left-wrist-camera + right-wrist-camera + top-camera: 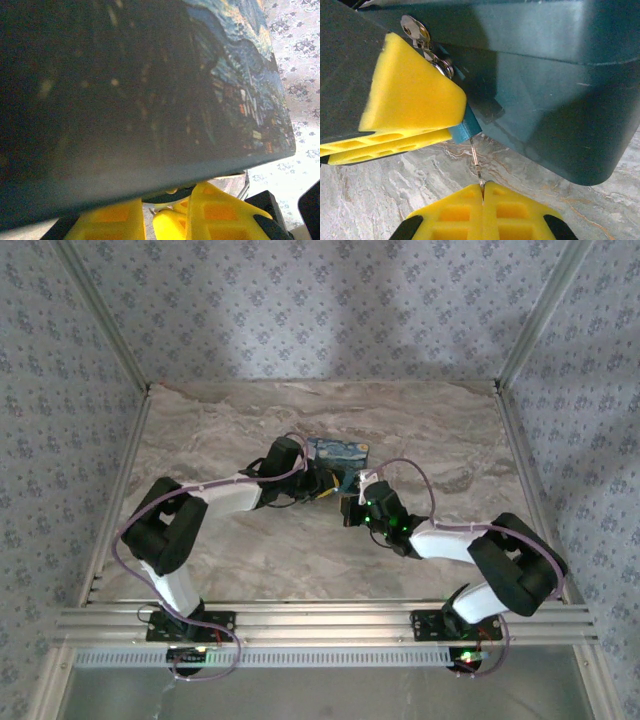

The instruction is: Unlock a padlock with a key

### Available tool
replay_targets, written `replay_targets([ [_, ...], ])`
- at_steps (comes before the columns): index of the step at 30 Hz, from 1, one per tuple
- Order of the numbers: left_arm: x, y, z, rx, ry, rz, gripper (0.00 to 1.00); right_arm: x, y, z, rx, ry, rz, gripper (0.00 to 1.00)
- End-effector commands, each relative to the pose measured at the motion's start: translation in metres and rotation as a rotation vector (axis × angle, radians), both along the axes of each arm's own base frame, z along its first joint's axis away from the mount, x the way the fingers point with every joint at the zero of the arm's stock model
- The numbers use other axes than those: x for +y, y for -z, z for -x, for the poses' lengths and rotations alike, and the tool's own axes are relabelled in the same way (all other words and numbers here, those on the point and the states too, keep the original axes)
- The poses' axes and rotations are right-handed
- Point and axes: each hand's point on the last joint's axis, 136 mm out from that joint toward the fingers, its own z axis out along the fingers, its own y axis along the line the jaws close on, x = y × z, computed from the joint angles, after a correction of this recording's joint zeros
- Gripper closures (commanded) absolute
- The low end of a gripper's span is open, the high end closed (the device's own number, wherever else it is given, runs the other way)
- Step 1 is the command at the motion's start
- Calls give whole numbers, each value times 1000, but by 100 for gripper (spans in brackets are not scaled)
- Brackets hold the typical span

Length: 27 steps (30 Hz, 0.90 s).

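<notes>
A blue box [338, 451] with a yellow night-sky print stands at the table's middle. Both grippers meet at its near side. In the right wrist view my left gripper [454, 116] is shut on the padlock [465, 128], a small piece whose teal-blue corner sticks out below the yellow fingers [410, 95]. My right gripper [482, 186] is shut on the thin key [476, 162], and the key's tip reaches into that corner. From above, the left gripper [322, 488] and right gripper [352, 508] nearly touch. The box's dark wall [140, 100] looms over the left gripper [170, 202].
A silver metal clasp shows above the left fingers against the box [545, 90]. The marble-patterned table [250, 560] is ringed by patterned walls and an aluminium frame [330, 625] at the near edge.
</notes>
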Motion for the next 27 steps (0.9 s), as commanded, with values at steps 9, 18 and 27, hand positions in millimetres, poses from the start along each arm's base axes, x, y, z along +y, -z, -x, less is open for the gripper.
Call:
replay_targets([
  [9, -7, -13, 4, -26, 24, 42, 79, 0, -14, -14, -43, 43, -31, 100],
  [18, -7, -12, 4, -24, 24, 43, 79, -4, -15, -14, -45, 53, -36, 100],
  [27, -6, -10, 5, -19, 21, 40, 79, -7, -15, -14, -46, 63, -45, 100],
])
